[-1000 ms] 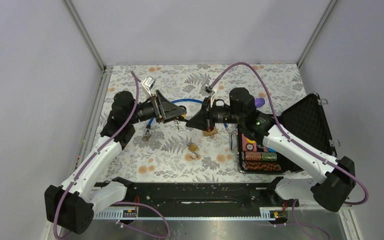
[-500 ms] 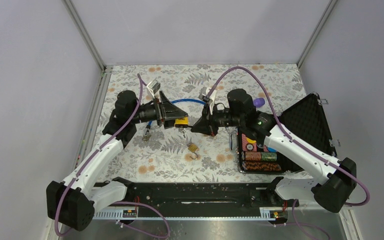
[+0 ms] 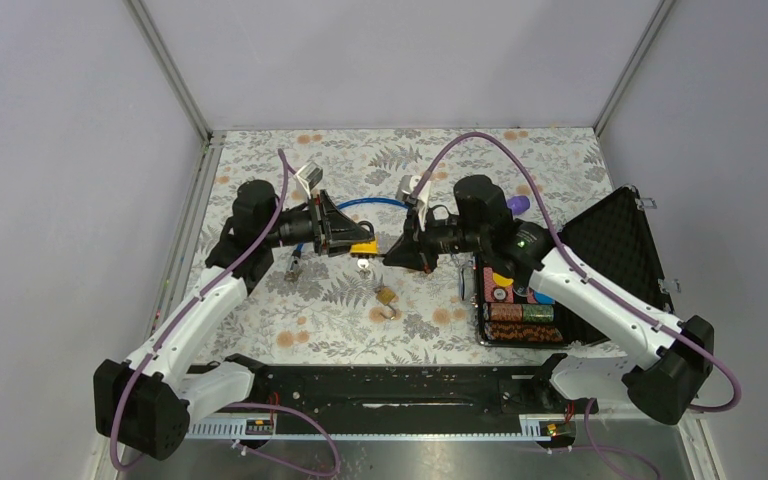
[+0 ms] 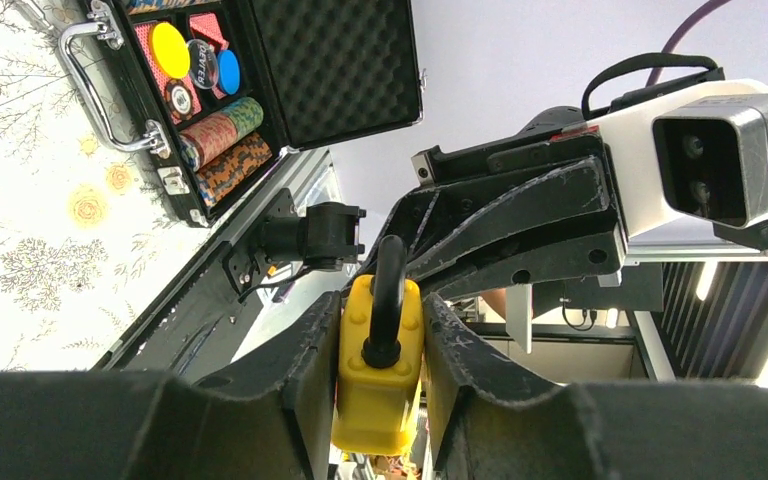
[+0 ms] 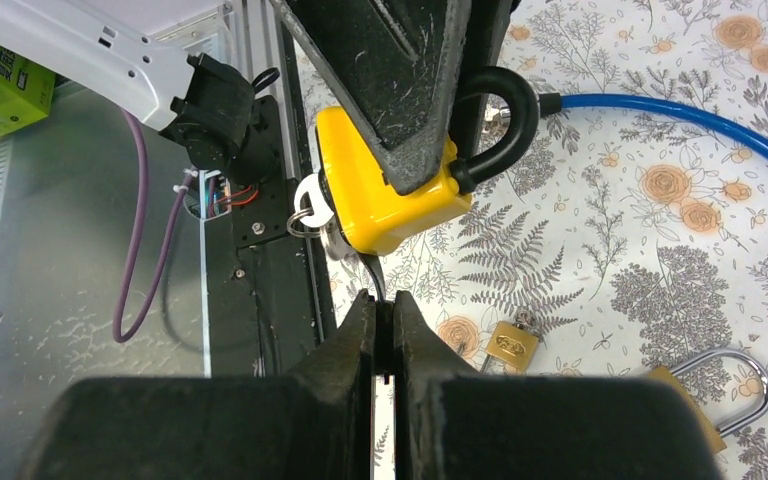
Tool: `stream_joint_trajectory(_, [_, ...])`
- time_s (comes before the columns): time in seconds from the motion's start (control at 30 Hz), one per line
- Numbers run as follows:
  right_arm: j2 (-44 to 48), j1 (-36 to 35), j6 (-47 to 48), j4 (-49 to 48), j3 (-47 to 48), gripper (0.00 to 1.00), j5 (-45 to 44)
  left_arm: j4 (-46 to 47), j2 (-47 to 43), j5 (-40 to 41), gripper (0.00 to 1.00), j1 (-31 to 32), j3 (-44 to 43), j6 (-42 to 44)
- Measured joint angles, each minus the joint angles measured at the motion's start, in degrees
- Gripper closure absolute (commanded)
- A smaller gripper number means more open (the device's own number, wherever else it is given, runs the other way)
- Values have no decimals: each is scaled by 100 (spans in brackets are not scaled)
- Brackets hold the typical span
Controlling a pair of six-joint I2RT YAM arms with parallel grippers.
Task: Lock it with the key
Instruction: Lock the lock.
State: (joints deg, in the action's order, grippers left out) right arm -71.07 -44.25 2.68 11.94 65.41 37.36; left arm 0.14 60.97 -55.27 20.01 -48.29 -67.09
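The yellow padlock (image 5: 380,195) hangs in the air above the middle of the bench (image 3: 290,330), between the two arms. The left end effector (image 4: 382,312) is clenched on it, one finger pressed flat against each side of the yellow body, with the black shackle (image 4: 388,285) sticking out past the fingertips.

A thin dark key (image 5: 374,280) meets the underside of the padlock. The right end effector (image 5: 384,312) pinches it from below with its fingers drawn tight together. A white key ring (image 5: 305,215) dangles beside the lock's lower corner.

On the flowered cloth below lie a small brass padlock (image 5: 512,342) and, near it, a larger one with a silver shackle (image 5: 730,385). Neither touches either arm. A blue cable (image 3: 375,203) curves across the cloth behind the end effectors.

To the right, well apart from the lock, an open black case (image 3: 615,240) rests on the bench, its foam-lined lid tipped back. Rows of poker chips (image 3: 520,322) fill its near side. A purple ball (image 3: 518,205) sits just behind the right arm.
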Motion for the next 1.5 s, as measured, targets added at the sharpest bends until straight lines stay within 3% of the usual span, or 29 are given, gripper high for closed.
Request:
stream_joint_trajectory(0.03, [-9,0,-13,9,0,98,-20,-39,0,0,99,0,-9,31])
stream_joint_trajectory(0.07, [-17,0,-39,22,0,87,-35,-70,0,0,100,0,-13,81])
stream_joint_trajectory(0.2, [-37,-9,-365,44,26,32,-179,-98,-4,20,100,2,-28,225])
stream_joint_trajectory(0.27, [-26,-11,-614,-118,35,20,-321,-133,-55,140,100,17,-46,356])
stream_joint_trajectory(0.33, [15,-11,-918,-376,4,17,-439,-269,-179,396,100,37,-98,579])
stream_joint_trajectory(0.6, [638,-11,-2503,-1620,-413,16,-831,-72,-1051,1930,100,39,-455,1189])
stream_joint_trajectory(0.8, [833,-11,-3495,-2785,-964,20,-1106,417,-1189,2581,100,46,-584,1443])
stream_joint_trajectory(0.97, [487,-17,-4002,-3504,-999,31,-1019,614,-1047,2765,100,63,-584,1460])
stream_joint_trajectory(1.33, [-490,-33,-4843,-4651,-741,28,-887,1091,-890,2793,100,79,-584,1163])
stream_joint_trajectory(1.43, [-640,-33,-4940,-4780,-577,34,-898,1165,-844,2793,100,79,-584,1075])
stream_joint_trajectory(1.5, [-723,-33,-4970,-4828,-452,44,-896,1185,-817,2791,100,79,-584,1005])
